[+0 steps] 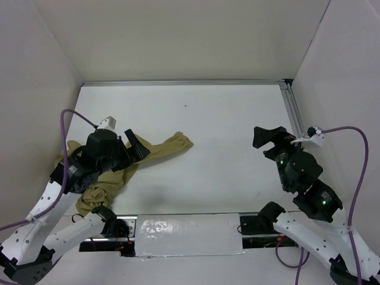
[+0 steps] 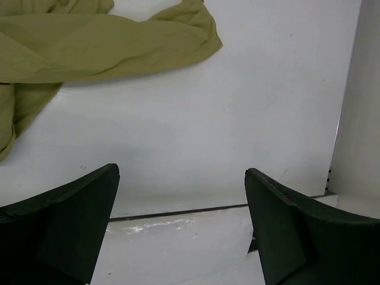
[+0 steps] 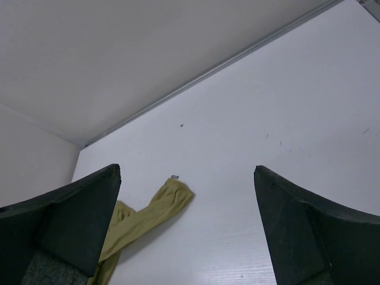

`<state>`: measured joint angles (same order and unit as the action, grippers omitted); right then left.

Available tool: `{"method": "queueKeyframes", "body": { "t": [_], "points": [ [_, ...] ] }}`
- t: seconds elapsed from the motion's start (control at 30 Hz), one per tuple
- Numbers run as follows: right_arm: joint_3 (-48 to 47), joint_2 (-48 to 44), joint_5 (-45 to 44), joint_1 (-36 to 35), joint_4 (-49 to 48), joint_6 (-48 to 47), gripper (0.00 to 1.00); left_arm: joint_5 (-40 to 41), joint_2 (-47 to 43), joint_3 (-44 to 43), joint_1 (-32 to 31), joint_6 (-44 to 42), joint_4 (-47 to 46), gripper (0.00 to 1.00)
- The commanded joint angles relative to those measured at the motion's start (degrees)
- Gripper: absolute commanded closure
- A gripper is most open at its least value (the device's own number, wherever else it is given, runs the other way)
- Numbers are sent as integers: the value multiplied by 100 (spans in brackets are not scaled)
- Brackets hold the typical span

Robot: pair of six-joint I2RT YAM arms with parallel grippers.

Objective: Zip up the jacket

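Nearest, along the bottom edge of the overhead view, a glossy white strip (image 1: 184,234) lies between the arm bases. Just beyond it, at lower left, the jacket (image 1: 102,191) lies crumpled on the white surface (image 1: 225,130), partly under the left arm (image 1: 101,151), with one sleeve (image 1: 175,144) stretched toward the centre. The left jaws stand wide apart, holding nothing. At right, well apart from the jacket, the right arm (image 1: 303,172) hovers. The right jaws are spread wide too, and empty.
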<state>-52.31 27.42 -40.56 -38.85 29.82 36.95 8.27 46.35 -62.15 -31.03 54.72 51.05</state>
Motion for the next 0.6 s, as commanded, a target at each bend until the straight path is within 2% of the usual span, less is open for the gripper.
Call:
{"method": "queueKeyframes", "body": {
  "t": [0.0, 0.1, 0.23, 0.33, 0.37, 0.57],
  "points": [
    [-77, 52, -32, 9, 347, -153, 0, 613, -135, 44, 70, 337, 19, 1],
    [-174, 447, -233, 18, 664, 92, 0, 764, 31, 168, 254, 741, 230, 1],
    [-393, 993, -251, 9, 841, 120, 0, 344, 331, 177, 825, 532, 152, 1],
    [-289, 1037, -269, 9, 596, 243, 0, -18, 655, 483, 1510, 259, -226, 1],
    [-175, 1029, -103, 26, 525, 216, 0, -254, 891, 519, 1929, 224, -262, 1],
    [213, 897, 241, 202, 199, 242, 0, -467, 1746, 704, 3302, 767, 72, 1]
  ]
}}
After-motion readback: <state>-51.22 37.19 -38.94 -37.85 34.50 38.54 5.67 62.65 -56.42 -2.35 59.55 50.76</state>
